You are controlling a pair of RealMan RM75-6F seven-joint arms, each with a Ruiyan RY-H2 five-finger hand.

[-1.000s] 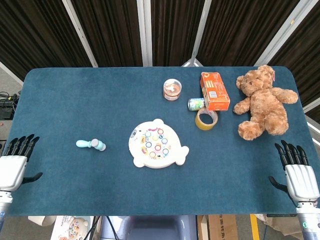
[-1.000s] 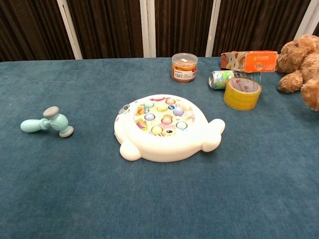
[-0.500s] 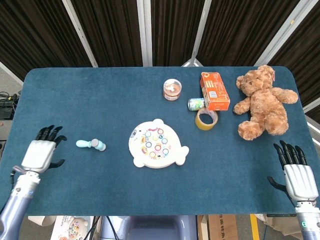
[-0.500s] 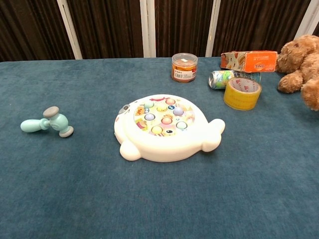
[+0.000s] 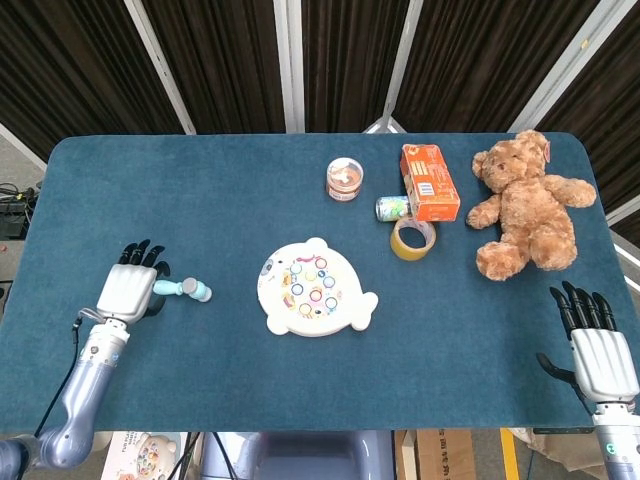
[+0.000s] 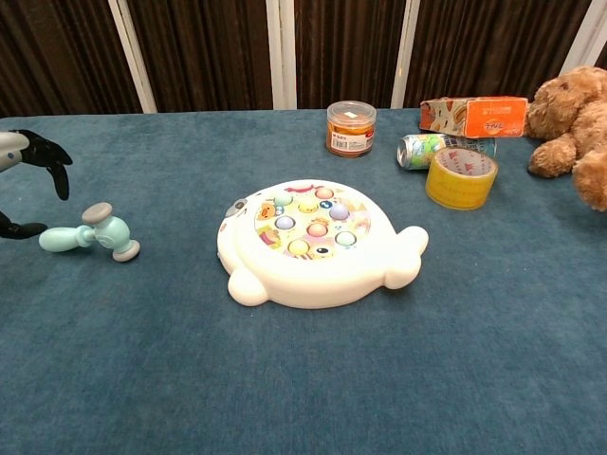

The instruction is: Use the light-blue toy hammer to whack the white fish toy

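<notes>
The light-blue toy hammer [image 5: 184, 290] [image 6: 92, 236] lies on its side on the table's left part, handle pointing left. My left hand [image 5: 130, 290] [image 6: 26, 171] hovers over the handle end, fingers spread, holding nothing. The white fish toy [image 5: 314, 289] [image 6: 312, 243], with several coloured buttons on top, sits mid-table, well right of the hammer. My right hand [image 5: 598, 345] is open at the table's front right edge, far from both, seen only in the head view.
At the back right stand a clear jar [image 5: 344, 178], a lying can [image 5: 393, 207], an orange box [image 5: 429, 181], a yellow tape roll [image 5: 412, 238] and a brown teddy bear [image 5: 525, 205]. The blue cloth table [image 5: 200, 200] spreads under everything.
My left hand has moved from the table's left front edge rightward to the hammer's handle. The right hand has barely moved. Hammer and fish toy have stayed put.
</notes>
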